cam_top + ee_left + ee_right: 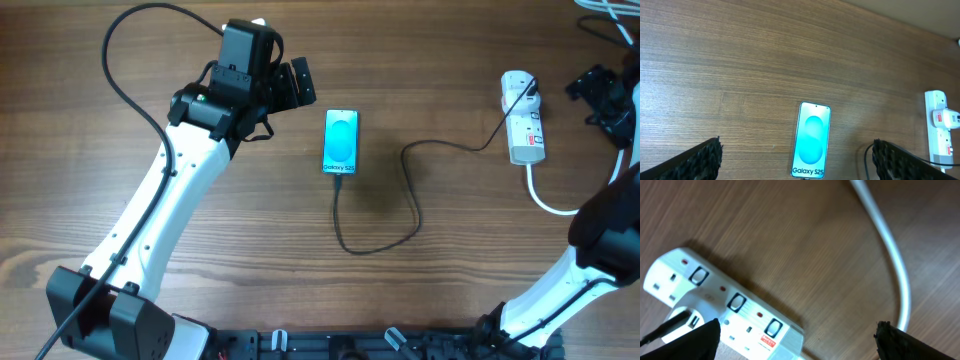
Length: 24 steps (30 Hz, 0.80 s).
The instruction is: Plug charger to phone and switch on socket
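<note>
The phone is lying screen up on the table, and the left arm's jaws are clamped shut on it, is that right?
Not quite. The phone does lie screen up on the table, but the left gripper has its jaws wide open, not touching it. The left wrist view shows this.

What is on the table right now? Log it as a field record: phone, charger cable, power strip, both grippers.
phone: flat cyan-screened smartphone, face up, untouched
charger: thin black cable looping from the phone's lower edge to the socket; seating at the phone cannot be told
socket: white oblong power strip, thick white cord trailing; switch state unreadable
left gripper: open, empty, to the left of the phone
right gripper: open, empty, to the right of the socket
</note>
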Motion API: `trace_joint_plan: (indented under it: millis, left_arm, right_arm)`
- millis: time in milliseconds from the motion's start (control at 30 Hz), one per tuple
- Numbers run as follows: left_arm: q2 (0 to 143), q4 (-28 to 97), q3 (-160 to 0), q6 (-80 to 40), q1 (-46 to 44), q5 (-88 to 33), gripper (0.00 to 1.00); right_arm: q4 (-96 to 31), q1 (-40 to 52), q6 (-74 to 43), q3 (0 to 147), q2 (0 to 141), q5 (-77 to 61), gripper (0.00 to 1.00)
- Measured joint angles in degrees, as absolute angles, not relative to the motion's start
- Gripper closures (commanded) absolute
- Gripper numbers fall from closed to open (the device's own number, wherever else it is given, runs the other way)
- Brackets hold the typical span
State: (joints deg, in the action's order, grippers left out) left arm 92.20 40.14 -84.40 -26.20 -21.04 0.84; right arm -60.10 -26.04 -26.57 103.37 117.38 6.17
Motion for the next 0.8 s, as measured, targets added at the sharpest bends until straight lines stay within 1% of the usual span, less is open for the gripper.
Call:
trace_joint_plan:
  millis: [267, 800]
  left_arm:
    - [92.20, 40.14, -84.40, -26.20, -21.04, 1.04, 0.00]
    - [92.20, 40.14, -84.40, -26.20, -21.04, 1.04, 0.00]
  right_arm:
    - [-56.86, -26.04, -22.39, 101.60, 119.83, 1.85, 0.00]
    - [-54.68, -26.79, -19.75, 100.73, 125.38, 1.28, 0.00]
